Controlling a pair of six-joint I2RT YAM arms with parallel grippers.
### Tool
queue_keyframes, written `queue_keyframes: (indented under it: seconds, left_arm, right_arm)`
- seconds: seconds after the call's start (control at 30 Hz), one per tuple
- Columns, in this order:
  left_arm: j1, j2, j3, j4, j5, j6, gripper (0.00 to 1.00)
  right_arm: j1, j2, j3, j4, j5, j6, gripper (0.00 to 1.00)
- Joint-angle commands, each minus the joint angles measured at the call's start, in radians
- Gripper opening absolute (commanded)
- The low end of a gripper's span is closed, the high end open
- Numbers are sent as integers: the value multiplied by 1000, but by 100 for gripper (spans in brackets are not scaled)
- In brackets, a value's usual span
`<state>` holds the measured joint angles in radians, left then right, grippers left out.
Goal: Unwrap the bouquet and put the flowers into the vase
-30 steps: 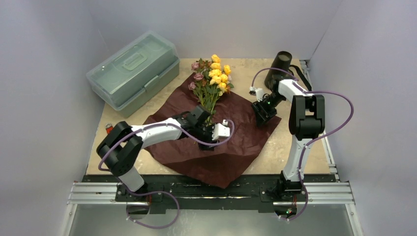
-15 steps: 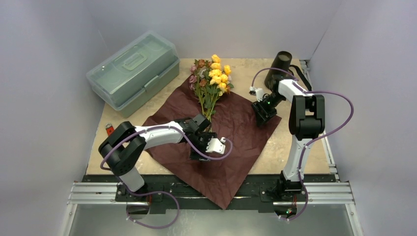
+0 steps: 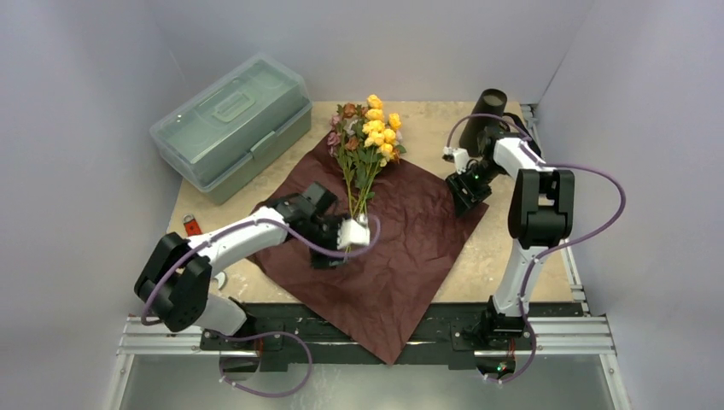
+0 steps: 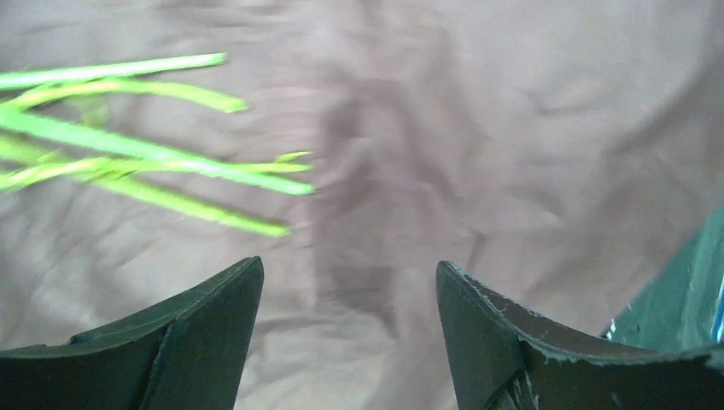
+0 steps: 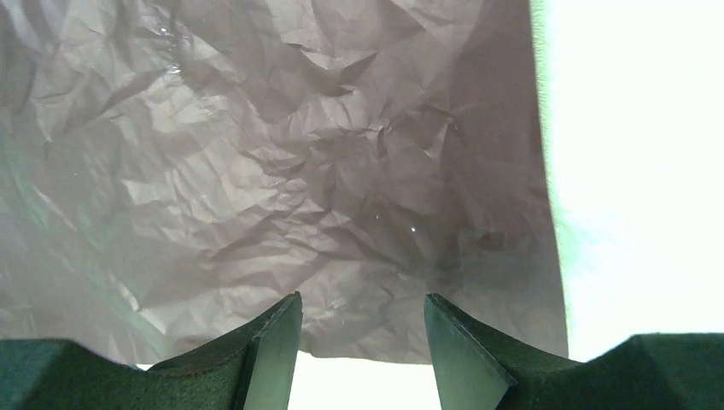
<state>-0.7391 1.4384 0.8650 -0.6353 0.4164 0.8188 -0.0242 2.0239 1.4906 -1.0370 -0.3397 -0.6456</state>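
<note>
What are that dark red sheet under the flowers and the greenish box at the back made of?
The sheet looks like thin matte paper: creased and crumpled all over. The box seems to be translucent plastic, smooth and faintly glossy, its lid partly see-through.

The top view looks steeply down from above and behind the robot. It sits far enough back to take in the whole table point(image 3: 504, 256), whose near edge lies at the bottom of the frame. The left wrist view sits very close over the wrapping paper point(image 4: 512, 128), facing down past the left gripper point(image 4: 347, 263) at bottom centre; blurred flower stems point(image 4: 154, 152) enter at upper left. The right wrist view, equally close, looks past the right gripper point(image 5: 360, 296) at the paper's crumpled edge, with washed-out table at the right of the frame. All three views share the paper.
</note>
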Motion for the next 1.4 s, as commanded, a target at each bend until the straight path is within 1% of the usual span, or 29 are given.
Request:
queue_keyframes:
  seconds: [0.0,0.03,0.1,0.17,0.27,0.3,0.37,0.43,0.47,0.67,1.0,1.13,1.3,1.37]
  left_arm:
    - [211,8,155,130,132,-301,72]
    - [269,23,186,173,136,-387,71]
    - [322,51,230,288,89,-561,69]
    - [345,76,259,392,-33,-728,72]
    - [370,119,292,479,-100,-918,73]
    - [370,135,296,519,-158,-996,72]
    - [370,184,338,523,-257,-1126,68]
    - [370,261,392,478,-347,-1233,67]
    - [370,285,409,474,-366,-1261,66]
    - [360,410,472,502,-377,-1349,64]
    - [343,575,558,521,-413,-1368,61]
    - [329,627,594,521,-467,-1355,60]
    - [296,666,614,501,-594,-1322,59]
    - [295,674,618,479,-615,-1324,56]
  right_arm:
    - [-2,-136,65,-7,-61,9,59]
    - [-1,-156,82,-10,-82,25,59]
    - [0,-178,122,-10,-123,63,60]
    - [0,-191,163,2,-165,101,60]
    - [0,-195,224,10,-230,161,62]
    - [-1,-195,240,13,-244,178,62]
    - [0,-200,273,23,-271,212,64]
    - [0,-211,290,44,-288,241,65]
    - [0,-215,294,58,-293,262,65]
    - [0,-224,299,74,-324,320,67]
    - [0,-240,265,56,-318,303,68]
    - [0,-228,276,43,-316,299,68]
    - [0,-228,263,38,-309,286,68]
    - [0,-228,258,36,-304,277,68]
